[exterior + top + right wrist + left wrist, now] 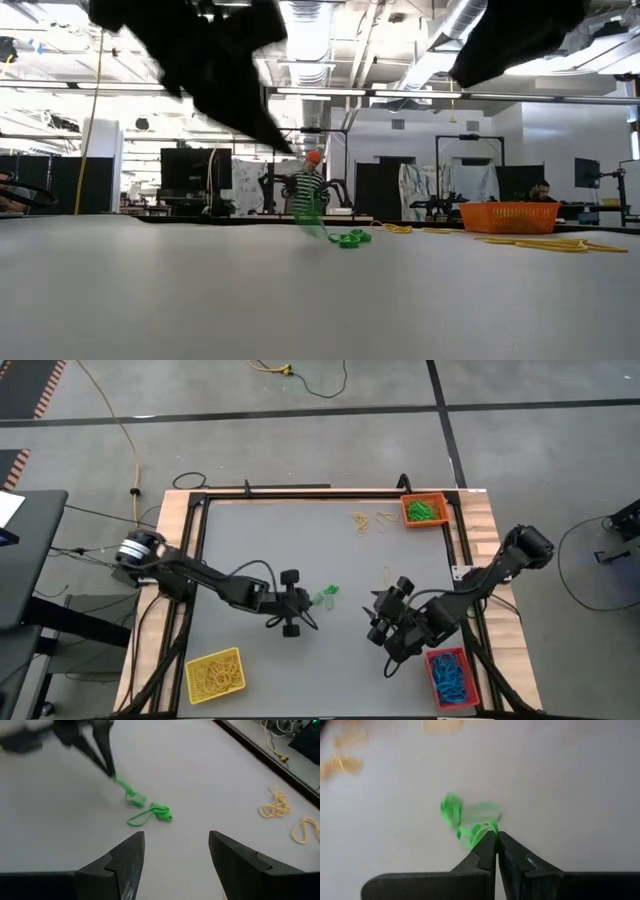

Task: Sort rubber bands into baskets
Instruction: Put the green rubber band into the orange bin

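Left gripper point(496, 837) near the middle of the table point(300, 540), fingers pressed together on a strand of green rubber bands point(470, 822); one band stretches up from the surface to the tips, the rest of the green clump point(150, 814) lies on the table just beyond them. In the low view the lifted strand point(308, 205) rises from the clump point(350, 238); blurred there.

Right gripper point(176, 852) toward the table's right edge, jaws spread wide, nothing between them, pointing at the green clump from a short way off.

Orange basket point(425, 511) at the far right corner, green bands inside. Loose yellow bands point(370, 522) on the table beside it, toward the far edge. Yellow basket point(214, 675) at the near left corner, holds yellow bands. Red basket point(452, 677) at the near right corner, holds blue bands, not covered by the right arm.

Arms in the low view are dark shapes cut off at the top.
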You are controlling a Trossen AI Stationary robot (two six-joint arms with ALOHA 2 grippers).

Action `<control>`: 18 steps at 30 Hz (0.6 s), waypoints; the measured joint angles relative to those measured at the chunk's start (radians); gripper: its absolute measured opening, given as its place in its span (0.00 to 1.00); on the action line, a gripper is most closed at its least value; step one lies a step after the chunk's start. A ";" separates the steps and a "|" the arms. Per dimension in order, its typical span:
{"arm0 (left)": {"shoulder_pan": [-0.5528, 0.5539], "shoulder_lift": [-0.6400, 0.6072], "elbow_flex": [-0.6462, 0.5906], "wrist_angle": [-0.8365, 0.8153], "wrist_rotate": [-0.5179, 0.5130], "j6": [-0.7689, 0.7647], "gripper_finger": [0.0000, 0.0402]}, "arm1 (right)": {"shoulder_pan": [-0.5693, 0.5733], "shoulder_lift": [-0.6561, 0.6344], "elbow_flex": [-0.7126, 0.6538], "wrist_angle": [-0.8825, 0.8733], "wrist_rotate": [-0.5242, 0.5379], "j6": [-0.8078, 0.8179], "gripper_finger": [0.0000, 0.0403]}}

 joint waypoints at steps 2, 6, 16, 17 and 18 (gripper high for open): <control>-0.012 -0.053 0.000 0.012 0.000 0.014 0.00 | -0.001 0.036 0.000 0.019 0.000 -0.023 0.62; -0.030 -0.125 0.001 0.017 0.000 0.048 0.00 | -0.016 0.100 0.000 0.096 0.001 -0.109 0.62; 0.026 -0.122 -0.004 -0.178 0.040 0.008 0.00 | -0.099 0.195 0.000 0.338 -0.005 -0.364 0.62; 0.033 -0.121 -0.011 -0.164 0.075 0.001 0.00 | -0.105 0.196 0.000 0.339 -0.007 -0.372 0.62; 0.030 -0.118 -0.011 -0.144 0.080 -0.010 0.00 | -0.111 0.196 0.000 0.341 -0.011 -0.373 0.62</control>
